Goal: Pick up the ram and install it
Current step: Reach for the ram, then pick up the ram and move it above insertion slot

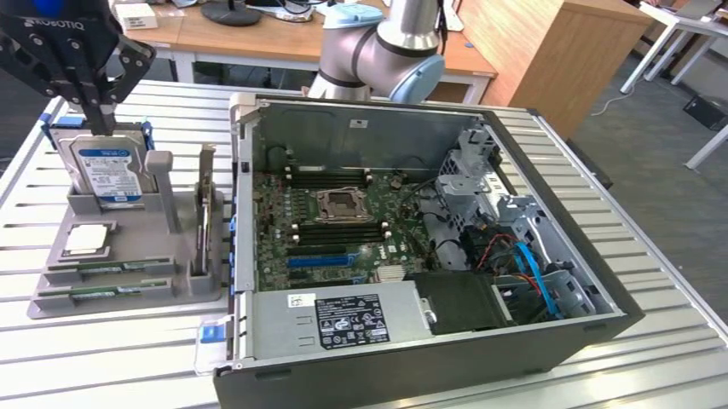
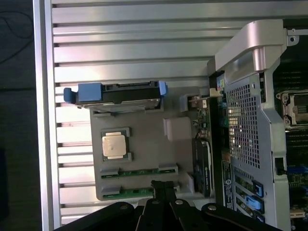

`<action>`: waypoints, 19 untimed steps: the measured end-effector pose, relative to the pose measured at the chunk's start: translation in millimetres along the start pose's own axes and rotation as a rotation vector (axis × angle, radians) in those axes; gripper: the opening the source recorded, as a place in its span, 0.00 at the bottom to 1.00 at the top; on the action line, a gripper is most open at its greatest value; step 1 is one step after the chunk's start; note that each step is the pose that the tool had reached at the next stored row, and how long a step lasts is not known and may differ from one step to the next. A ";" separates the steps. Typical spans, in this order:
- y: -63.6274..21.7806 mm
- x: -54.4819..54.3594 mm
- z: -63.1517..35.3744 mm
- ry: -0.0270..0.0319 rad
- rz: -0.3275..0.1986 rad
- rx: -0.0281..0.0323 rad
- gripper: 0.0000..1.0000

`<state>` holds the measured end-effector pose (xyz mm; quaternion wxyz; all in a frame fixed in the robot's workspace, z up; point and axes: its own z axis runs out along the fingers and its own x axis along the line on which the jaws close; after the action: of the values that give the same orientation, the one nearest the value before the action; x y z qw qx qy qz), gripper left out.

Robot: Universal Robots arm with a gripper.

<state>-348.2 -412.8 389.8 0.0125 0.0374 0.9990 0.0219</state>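
1. Grey plastic holder (image 1: 196,286) (image 2: 149,144) sits on the slatted metal table (image 1: 114,366). It is just beside the open computer case (image 1: 398,375), on the exterior view's left.
2. Two ram sticks stand on edge in shallow slots of the holder, side by side. The first ram stick (image 1: 108,267) (image 2: 139,171) is next to the processor chip (image 1: 89,240) (image 2: 115,144). The second ram stick (image 1: 102,293) (image 2: 130,192) lies by the holder's outer edge. Neither one is being gripped, and neither is in the case.
3. The gripper (image 1: 102,126) (image 2: 162,185) hangs raised over the holder. Its two fingers are pressed together with nothing between them. In the exterior view the tips show in front of the upright hard drive (image 1: 108,166) (image 2: 115,94). In the wrist view they overlap one end of the second ram stick.
4. That hard drive stands on edge in a blue-railed carrier at the holder's far end.
5. A green expansion card (image 1: 205,221) (image 2: 202,163) stands on edge along the holder's side nearest the case.
6. Inside the case the motherboard (image 1: 285,247) lies flat, with the processor socket (image 1: 341,204) near its middle. Long black memory slots (image 1: 324,177) run just beside the socket.
7. A power supply (image 1: 341,315) with a printed label fills the near corner of the case, and blue cables (image 1: 533,273) curl in the drive bay on the exterior view's right.
8. The arm's grey and blue joint (image 1: 387,51) rises behind the case, in front of a wooden desk (image 1: 251,38).
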 end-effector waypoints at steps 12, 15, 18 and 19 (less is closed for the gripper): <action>-6.0 -0.5 -0.3 0.0000 0.000 0.0000 0.11; -6.0 -0.5 -0.3 0.0000 0.000 0.0000 0.11; -6.0 -0.5 -0.3 0.0000 0.000 0.0000 0.11; -6.0 -0.5 -0.3 0.0001 -0.002 0.0001 0.11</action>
<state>-348.2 -418.8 389.8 0.0125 0.0366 0.9990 0.0219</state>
